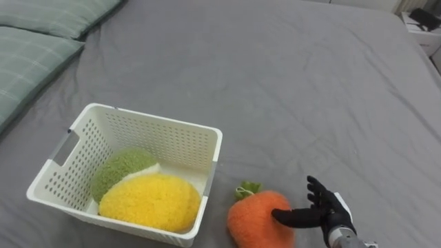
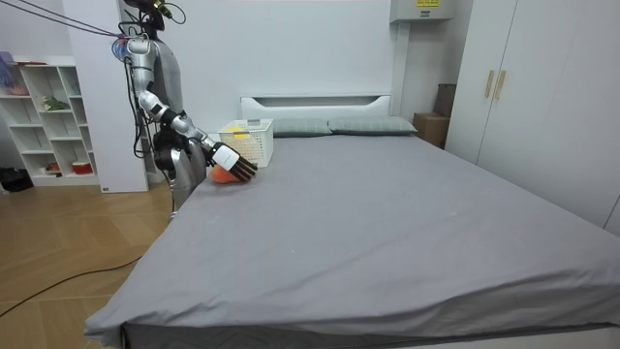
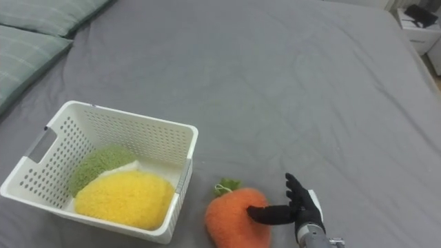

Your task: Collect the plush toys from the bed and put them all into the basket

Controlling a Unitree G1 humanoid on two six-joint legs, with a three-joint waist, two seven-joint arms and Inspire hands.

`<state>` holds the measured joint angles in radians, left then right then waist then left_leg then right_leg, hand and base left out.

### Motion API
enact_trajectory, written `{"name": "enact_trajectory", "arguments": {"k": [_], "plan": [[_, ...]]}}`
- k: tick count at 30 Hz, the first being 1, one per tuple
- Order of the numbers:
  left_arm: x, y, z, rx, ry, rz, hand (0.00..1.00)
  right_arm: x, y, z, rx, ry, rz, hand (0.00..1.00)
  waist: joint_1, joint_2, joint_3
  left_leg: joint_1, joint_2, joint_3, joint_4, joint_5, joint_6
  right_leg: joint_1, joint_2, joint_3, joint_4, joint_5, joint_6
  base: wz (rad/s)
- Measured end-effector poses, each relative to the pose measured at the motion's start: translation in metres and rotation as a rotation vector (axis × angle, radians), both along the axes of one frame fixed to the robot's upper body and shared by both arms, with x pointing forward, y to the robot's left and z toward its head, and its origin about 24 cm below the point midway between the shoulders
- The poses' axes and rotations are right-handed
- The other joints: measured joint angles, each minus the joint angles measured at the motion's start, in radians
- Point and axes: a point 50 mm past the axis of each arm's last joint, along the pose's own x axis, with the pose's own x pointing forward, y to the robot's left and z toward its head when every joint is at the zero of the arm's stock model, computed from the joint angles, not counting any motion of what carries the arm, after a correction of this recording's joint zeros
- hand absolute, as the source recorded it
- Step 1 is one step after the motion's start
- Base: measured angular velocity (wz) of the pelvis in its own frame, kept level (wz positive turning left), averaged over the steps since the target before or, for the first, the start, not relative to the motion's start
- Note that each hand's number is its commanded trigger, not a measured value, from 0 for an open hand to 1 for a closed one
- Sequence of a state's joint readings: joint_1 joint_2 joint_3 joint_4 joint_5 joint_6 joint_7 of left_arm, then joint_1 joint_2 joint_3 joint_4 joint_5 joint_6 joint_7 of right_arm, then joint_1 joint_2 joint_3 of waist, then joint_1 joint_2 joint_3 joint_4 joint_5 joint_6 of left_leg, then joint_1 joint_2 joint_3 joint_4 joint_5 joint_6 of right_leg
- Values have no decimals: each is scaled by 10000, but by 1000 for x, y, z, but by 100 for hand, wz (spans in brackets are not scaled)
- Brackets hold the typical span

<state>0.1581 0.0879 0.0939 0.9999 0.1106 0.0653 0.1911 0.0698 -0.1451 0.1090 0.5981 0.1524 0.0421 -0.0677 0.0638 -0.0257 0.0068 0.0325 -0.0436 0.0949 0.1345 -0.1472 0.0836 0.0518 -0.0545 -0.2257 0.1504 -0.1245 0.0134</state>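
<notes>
two soft toys, a yellow toy [image 1: 150, 201] and a green toy [image 1: 122, 169], lie inside the white basket [image 1: 172, 143] on the grey bed [image 1: 275, 83] in the left eye view. an orange toy [image 1: 256, 219] with a green leaf sits on the bed just beside the basket's right wall. the right hand [image 1: 329, 210] is open, its thumb touching the orange toy's side and its fingers straight and spread. green pillows [image 1: 34, 55] lie at the upper left. in the room view the robot stands at the side of the bed near the headboard [image 2: 315, 102], its right arm stretched over the mattress to the orange toy. the right eye view shows the thumb on the toy too.
</notes>
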Motion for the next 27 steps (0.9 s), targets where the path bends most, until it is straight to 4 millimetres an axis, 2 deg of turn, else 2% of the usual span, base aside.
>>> {"name": "enact_trajectory", "arguments": {"k": [9, 10, 12, 13, 14, 22, 27], "plan": [[0, 1, 0, -77, -84, 245, 0, -3, 10, -5, 162, 287, 585, 0, -6, 15, -17, -44, -23, -146, 6, 0, 0, 41, -14, -161, -3, -7, 11, 5], [0, 1, 0, -114, -125, 316, 0, -5, 11, -7, 191, 394, 684, 7, -3, 7, -13, -51, -24, -154, 6, 0, 0, 41, -18, -185, -4, -8, 12, 3], [0, 0, 0, -115, -123, 230, 0, -7, 15, -9, 232, 525, 843, 39, 20, 2, -13, -48, -24, -160, 7, -2, 1, 43, -21, -203, -5, -9, 14, 0], [1, -1, 0, -117, -136, 144, 0, -8, 17, -11, 255, 603, 940, 60, 41, 2, -14, -41, -25, -161, 9, -2, 1, 48, -23, -210, -5, -9, 14, 0], [1, -1, 0, -118, -150, 127, 0, -9, 18, -11, 269, 638, 994, 100, 45, -1, -15, -40, -25, -161, 10, -2, 1, 49, -24, -212, -5, -9, 14, 0], [3, -1, 1, -120, -296, 110, 0, -11, 23, -14, 507, 839, 1359, 100, 279, -80, -10, -44, -26, -161, 9, -5, 3, 51, -26, -215, -4, -9, 14, 0], [2, -1, 1, -140, -286, 111, 0, -13, 25, -15, 506, 926, 1524, 100, 285, -95, 2, -45, -26, -161, 15, -12, 8, 52, -27, -217, -4, -9, 14, 0]]}}
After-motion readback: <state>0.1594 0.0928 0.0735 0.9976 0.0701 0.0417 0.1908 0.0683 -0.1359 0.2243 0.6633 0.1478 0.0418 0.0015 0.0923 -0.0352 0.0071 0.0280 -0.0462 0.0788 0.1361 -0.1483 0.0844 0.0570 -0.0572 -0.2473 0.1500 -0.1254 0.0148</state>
